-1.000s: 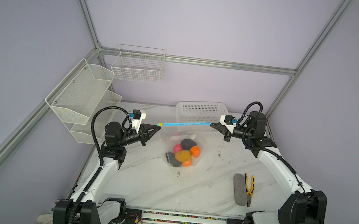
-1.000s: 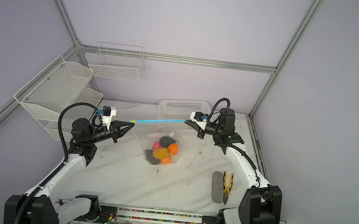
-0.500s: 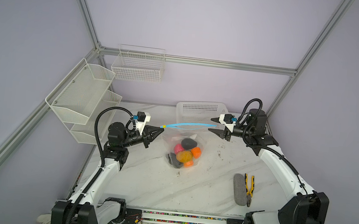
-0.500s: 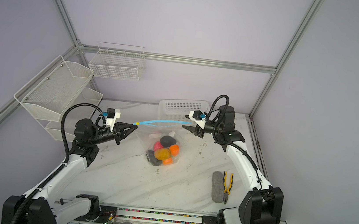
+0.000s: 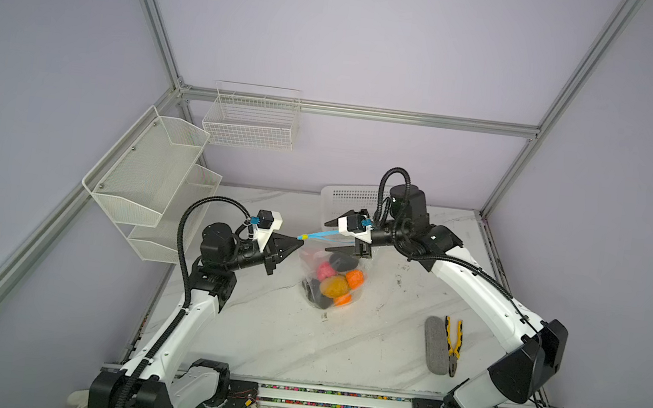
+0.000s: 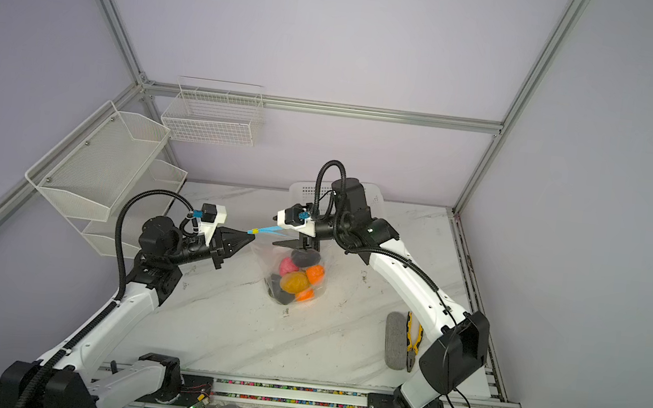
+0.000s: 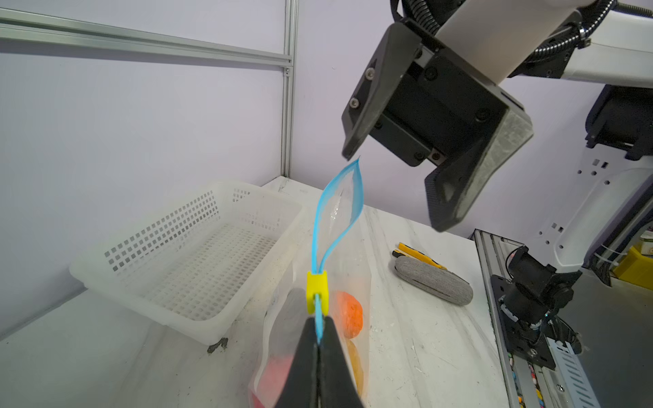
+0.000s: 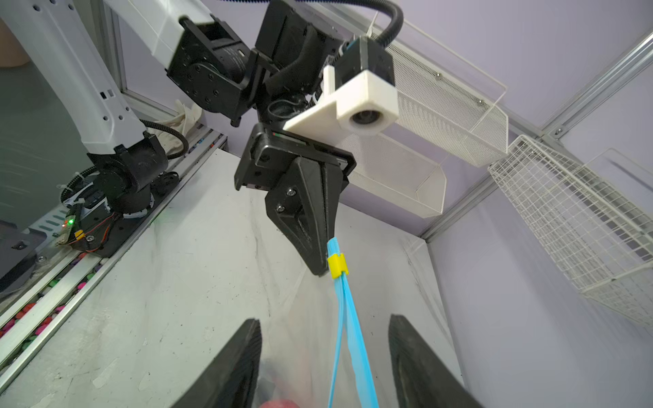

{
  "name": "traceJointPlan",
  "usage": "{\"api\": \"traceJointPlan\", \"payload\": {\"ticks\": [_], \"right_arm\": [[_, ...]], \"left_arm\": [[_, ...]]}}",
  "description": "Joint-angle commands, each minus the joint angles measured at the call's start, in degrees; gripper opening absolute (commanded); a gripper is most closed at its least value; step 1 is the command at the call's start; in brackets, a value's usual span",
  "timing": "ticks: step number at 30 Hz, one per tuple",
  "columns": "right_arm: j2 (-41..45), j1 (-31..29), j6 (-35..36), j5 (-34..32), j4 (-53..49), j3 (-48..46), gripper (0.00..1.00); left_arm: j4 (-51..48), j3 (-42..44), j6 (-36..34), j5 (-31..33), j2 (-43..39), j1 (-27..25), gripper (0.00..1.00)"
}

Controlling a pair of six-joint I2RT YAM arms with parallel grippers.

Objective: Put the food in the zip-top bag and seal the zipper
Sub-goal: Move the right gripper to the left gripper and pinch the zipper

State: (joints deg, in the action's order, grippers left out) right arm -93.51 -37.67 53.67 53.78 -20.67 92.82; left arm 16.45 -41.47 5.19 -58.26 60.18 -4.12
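Zip-top bag (image 5: 310, 259) sagging mid-table (image 5: 268, 332), floppy, slippery, food (image 5: 334, 285) weighing bottom. Left gripper (image 5: 300, 240) pinching zipper (image 7: 315, 229) end beside yellow slider (image 7: 317, 289); right gripper (image 5: 329, 237) gaping astride strip, apparently touching nothing. Stiffer blue strip looking best hold.

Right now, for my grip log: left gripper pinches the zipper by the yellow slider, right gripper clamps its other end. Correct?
Not quite. The right gripper is open, jaws apart around the zipper; the right wrist view shows it. The left gripper does pinch it by the yellow slider.
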Motion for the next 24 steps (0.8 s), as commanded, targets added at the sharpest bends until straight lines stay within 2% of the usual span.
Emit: {"api": "traceJointPlan", "payload": {"ticks": [1, 8, 15, 19, 24], "right_arm": [[-2.0, -1.5, 3.2, -1.2, -6.1, 3.7, 0.61], [-6.4, -3.4, 2.2, -2.7, -9.5, 9.2, 0.55], [-9.2, -4.6, 2.4, -3.0, -11.9, 13.0, 0.39], [-10.1, -5.0, 2.5, -3.4, -12.5, 14.1, 0.35], [-11.1, -5.2, 2.9, -3.9, -13.8, 15.4, 0.24]], "left_arm": [[-0.5, -5.6, -2.9, -0.6, -1.6, -0.6, 0.00], [-1.6, -5.6, -4.1, -0.6, -2.2, -1.0, 0.00], [-1.8, -5.6, -4.6, -0.3, -2.2, -1.1, 0.00], [-1.8, -5.7, -4.6, -0.1, -2.1, -1.2, 0.00], [-1.8, -5.7, -4.6, 0.3, -2.0, -1.2, 0.00]]}}
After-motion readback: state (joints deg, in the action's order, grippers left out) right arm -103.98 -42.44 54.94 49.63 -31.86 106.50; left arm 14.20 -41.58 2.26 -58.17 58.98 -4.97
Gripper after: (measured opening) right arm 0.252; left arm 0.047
